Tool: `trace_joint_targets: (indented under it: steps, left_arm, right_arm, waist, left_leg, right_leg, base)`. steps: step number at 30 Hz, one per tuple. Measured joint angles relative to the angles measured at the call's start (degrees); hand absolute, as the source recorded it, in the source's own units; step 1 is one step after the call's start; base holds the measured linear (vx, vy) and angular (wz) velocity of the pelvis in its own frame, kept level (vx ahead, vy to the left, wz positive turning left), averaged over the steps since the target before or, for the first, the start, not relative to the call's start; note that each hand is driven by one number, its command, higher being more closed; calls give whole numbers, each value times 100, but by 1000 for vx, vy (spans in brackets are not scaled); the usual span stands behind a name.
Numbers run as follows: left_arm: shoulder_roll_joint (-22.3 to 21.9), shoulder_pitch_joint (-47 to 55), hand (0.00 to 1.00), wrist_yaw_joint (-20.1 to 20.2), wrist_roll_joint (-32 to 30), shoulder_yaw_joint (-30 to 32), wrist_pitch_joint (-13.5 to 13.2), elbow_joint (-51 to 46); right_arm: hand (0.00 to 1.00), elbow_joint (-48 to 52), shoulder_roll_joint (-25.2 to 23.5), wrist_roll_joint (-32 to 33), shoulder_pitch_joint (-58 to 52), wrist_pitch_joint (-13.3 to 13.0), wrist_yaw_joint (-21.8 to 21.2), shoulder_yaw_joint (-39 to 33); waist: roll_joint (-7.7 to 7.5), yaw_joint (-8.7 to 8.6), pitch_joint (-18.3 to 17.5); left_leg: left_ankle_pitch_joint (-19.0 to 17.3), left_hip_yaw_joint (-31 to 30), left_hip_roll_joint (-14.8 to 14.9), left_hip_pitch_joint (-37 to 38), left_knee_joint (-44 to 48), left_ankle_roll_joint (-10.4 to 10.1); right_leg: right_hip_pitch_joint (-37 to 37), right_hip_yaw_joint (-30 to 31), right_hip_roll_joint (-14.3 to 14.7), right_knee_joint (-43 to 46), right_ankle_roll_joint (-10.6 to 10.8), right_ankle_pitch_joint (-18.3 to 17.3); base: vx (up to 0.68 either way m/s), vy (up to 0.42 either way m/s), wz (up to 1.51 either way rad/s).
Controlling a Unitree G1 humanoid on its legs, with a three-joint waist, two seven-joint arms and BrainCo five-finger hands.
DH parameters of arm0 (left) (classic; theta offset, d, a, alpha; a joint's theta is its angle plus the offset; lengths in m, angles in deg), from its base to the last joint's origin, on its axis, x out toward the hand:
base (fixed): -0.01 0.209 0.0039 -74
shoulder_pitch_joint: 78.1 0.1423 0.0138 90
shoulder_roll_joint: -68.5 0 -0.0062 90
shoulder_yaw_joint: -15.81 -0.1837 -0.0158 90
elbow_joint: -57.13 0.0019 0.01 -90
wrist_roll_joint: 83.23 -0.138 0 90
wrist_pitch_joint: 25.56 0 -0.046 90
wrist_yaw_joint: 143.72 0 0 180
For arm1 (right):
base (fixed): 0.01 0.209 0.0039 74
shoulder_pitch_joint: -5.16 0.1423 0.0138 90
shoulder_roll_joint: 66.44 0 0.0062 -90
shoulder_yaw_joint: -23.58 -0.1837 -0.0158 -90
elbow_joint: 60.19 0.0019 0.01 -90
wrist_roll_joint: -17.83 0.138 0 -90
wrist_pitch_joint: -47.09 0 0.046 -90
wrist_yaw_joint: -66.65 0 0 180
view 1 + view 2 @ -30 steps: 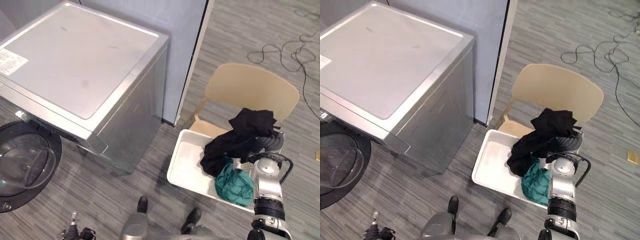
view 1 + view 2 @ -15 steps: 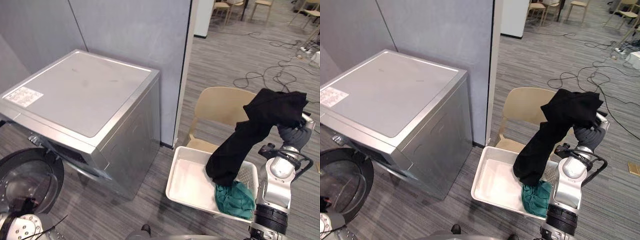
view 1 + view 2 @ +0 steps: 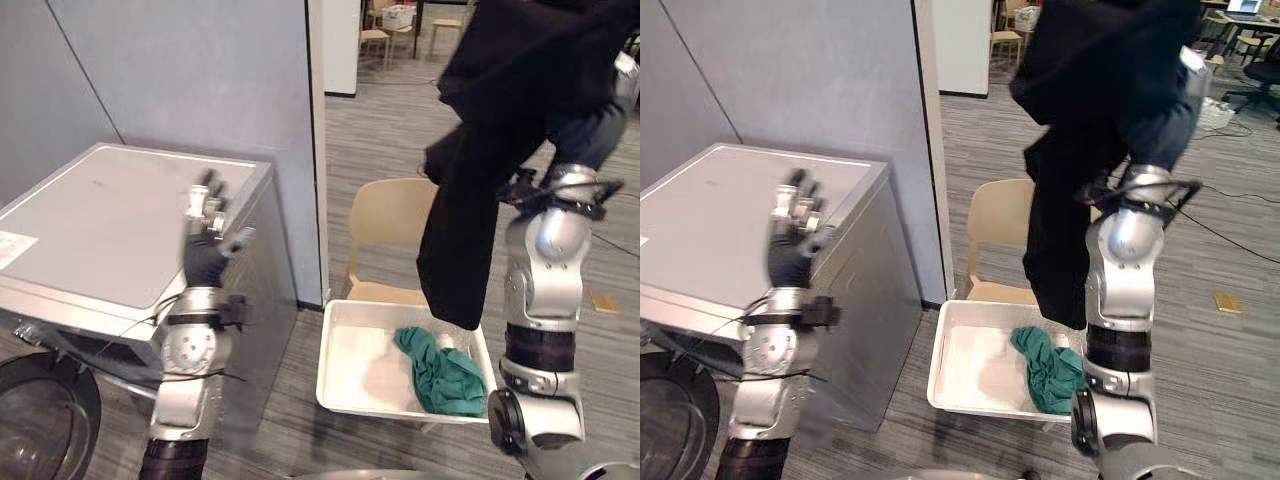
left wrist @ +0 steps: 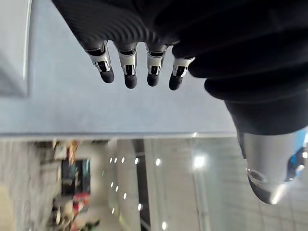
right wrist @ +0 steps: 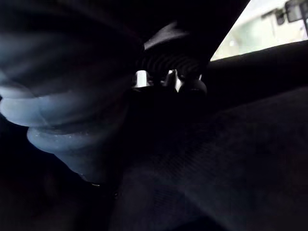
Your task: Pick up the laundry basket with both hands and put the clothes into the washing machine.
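Before the silver-grey washing machine (image 3: 90,225) our left hand (image 3: 205,245) is raised, fingers (image 4: 127,72) straight and spread. The white plastic laundry basket (image 3: 335,350) sits on a chair, a teal garment (image 3: 445,375) inside. Our right hand (image 3: 592,128) holds a black garment (image 3: 470,200) high above it, fingers curled into the cloth.

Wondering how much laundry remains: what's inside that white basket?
In the white rectangular plastic basket, a crumpled teal-green garment lies towards the right; the rest is bare. The hanging black garment hides part of its far edge.
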Motion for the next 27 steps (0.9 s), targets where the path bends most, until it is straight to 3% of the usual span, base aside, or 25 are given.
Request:
trace_joint_targets:
  steps: [4, 9, 19, 27]
  left_arm:
    - [21, -624, 0, 362, 698, -786, 329, 1032]
    - [13, -1297, 0, 374, 805, -1280, 528, 1414]
    - [-282, -2350, 0, -265, 1207, -1378, 532, 1676]
    - [-360, -2951, 0, -482, 1241, -1539, 525, 1775]
  right_arm:
    - [100, -657, 330, 456, 635, 11, -12, 314]
    - [100, -968, 401, 695, 911, 85, -8, 464]
    - [100, -961, 47, 1301, 846, 151, -205, 980]
    - [100, -886, -48, 1784, 327, 152, -542, 1197]
  waist:
    - [5, -124, -3]
    - [8, -157, -6]
    - [8, -399, -6]
    - [8, -432, -6]
  left_leg:
    - [1, 65, -3, 35, -53, 0]
    - [2, 79, -7, 39, -81, 1]
    - [2, 102, -19, 49, -82, 2]
    - [1, 231, 11, 79, -98, 1]
  right_leg:
    - [-14, 39, 8, -19, 5, 12]
    - [-58, 130, 31, -27, -1, 24]
    - [-65, 152, 24, -28, 9, 46]
    - [-97, 220, 42, -28, 14, 57]
  base:
    - [4, 3, -6]
    - [9, -1, -7]
    - [-21, -4, -1]
    - [-20, -9, -6]
